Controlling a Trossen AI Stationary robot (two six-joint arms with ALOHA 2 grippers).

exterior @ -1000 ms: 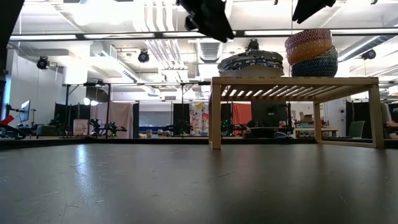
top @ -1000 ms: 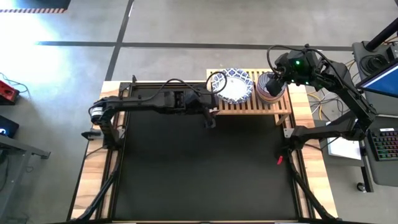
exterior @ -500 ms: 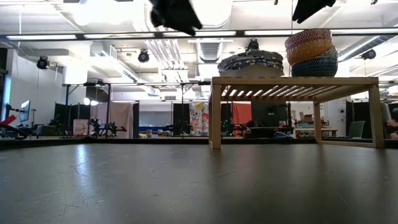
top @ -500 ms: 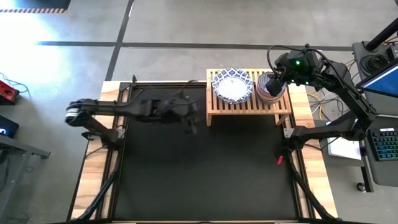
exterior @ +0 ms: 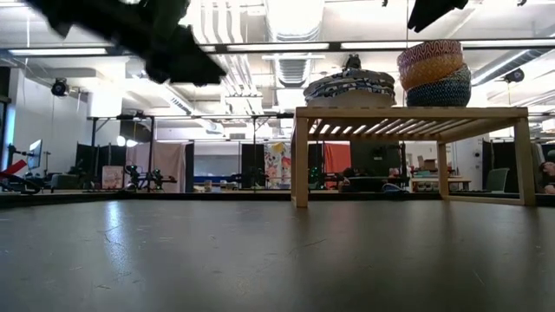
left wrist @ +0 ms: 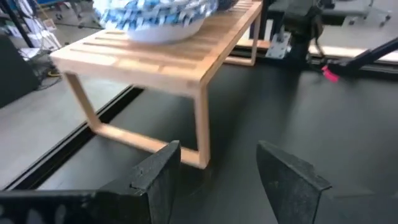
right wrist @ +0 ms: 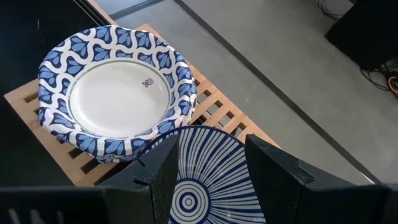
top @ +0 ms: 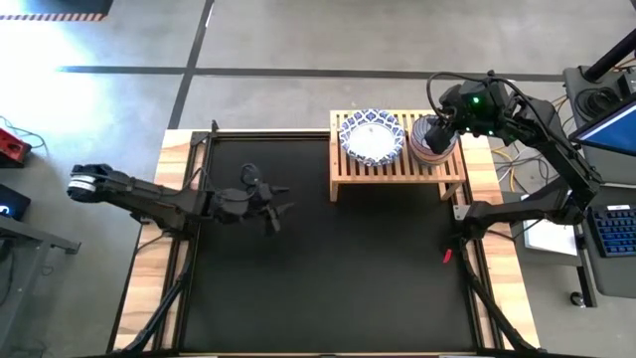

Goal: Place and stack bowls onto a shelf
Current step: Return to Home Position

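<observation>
The light-wood shelf [top: 397, 164] stands at the table's far right and also shows in the low view [exterior: 408, 117]. On its slats sit a stack of large white bowls with blue-patterned rims [top: 371, 137] and, to its right, a stack of small patterned bowls [top: 434, 144]. Both stacks show in the low view, the large bowls [exterior: 351, 87] and the small bowls [exterior: 432, 74]. My right gripper [right wrist: 214, 180] is open, above the small stack's top bowl [right wrist: 208, 174] and apart from it [exterior: 434, 12]. My left gripper [left wrist: 221, 180] is open and empty over the mat, left of the shelf [top: 273, 214].
The black mat [top: 328, 268] covers the table, with bare room in front of the shelf. A small red item [top: 446, 257] lies by the right arm's base. A keyboard [top: 616, 234] and other gear stand beyond the table's right edge.
My left gripper has drawn back from the shelf's left end toward the table's left edge and a little toward the near edge, staying open and empty. The bowls and the shelf have kept still.
</observation>
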